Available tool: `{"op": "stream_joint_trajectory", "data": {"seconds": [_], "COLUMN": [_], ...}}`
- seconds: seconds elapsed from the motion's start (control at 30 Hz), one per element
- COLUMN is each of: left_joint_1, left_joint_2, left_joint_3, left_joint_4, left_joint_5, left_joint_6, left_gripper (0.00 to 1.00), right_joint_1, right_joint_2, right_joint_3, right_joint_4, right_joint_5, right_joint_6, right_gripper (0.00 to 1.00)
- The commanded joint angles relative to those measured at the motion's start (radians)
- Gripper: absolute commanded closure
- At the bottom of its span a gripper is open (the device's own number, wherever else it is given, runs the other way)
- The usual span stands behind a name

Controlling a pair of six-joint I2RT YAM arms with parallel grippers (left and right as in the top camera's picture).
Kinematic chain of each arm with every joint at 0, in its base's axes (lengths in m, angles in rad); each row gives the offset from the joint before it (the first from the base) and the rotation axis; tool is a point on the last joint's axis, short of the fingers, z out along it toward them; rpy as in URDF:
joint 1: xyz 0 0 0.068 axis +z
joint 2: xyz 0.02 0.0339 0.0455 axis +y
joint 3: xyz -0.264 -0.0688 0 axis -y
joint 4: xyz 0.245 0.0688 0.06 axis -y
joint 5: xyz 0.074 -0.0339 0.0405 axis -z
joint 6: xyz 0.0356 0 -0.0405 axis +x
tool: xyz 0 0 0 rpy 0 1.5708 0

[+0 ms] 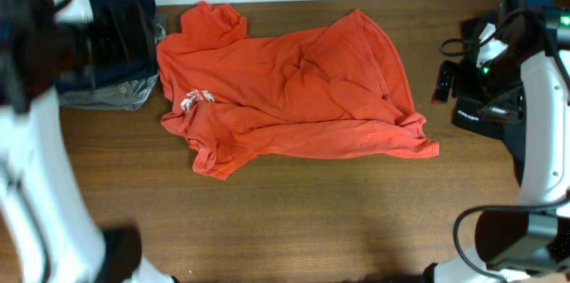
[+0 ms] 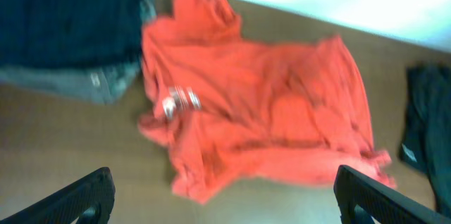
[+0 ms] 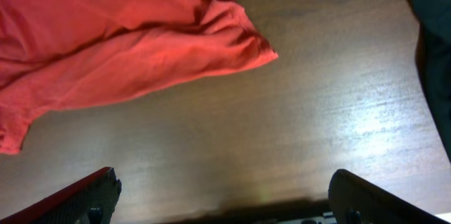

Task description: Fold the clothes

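Note:
The orange-red T-shirt (image 1: 294,96) lies crumpled and spread across the far middle of the table, with white lettering (image 1: 196,98) showing near its left side. It also shows in the left wrist view (image 2: 261,111) and the right wrist view (image 3: 127,34). My left gripper (image 2: 224,175) is open and empty, high above the folded garments at the back left. My right gripper (image 3: 224,176) is open and empty over bare wood, to the right of the shirt's lower corner. Neither gripper touches the shirt.
Folded navy and grey garments (image 1: 120,52) are stacked at the back left, touching the shirt's sleeve. A black garment (image 1: 485,96) lies at the right edge, by the right arm. The wooden table (image 1: 312,212) is bare in front of the shirt.

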Motion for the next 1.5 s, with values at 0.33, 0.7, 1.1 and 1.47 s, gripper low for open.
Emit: {"op": "stream_joint_trajectory", "data": {"seconds": [0.33,0.7,1.1,1.47], "left_joint_1": [-0.043,-0.042,-0.051,-0.150], "left_joint_2": [-0.295,-0.214,0.006,0.035], "left_joint_3": [-1.003,-1.438,-1.457,-1.457], "left_joint_4": [0.222,0.679,0.844,0.889], "left_joint_5": [-0.036,-0.030,-0.025,-0.046], "left_joint_6": [-0.031,-0.068,-0.035,0.008], "left_gripper": [0.17,0.18,0.41,0.44], "right_joint_1": [0.003,0.003,0.003,0.003], "right_joint_2": [-0.022,-0.021,-0.010,0.024], "right_joint_3": [-0.288,-0.550,-0.584,-0.584], "right_joint_4": [0.170,0.420,0.492,0.519], "right_joint_5": [-0.050,-0.054,-0.075,-0.074], "right_joint_6": [-0.001,0.062,0.080,0.079], "right_gripper": [0.01,0.00,0.09,0.12]}}
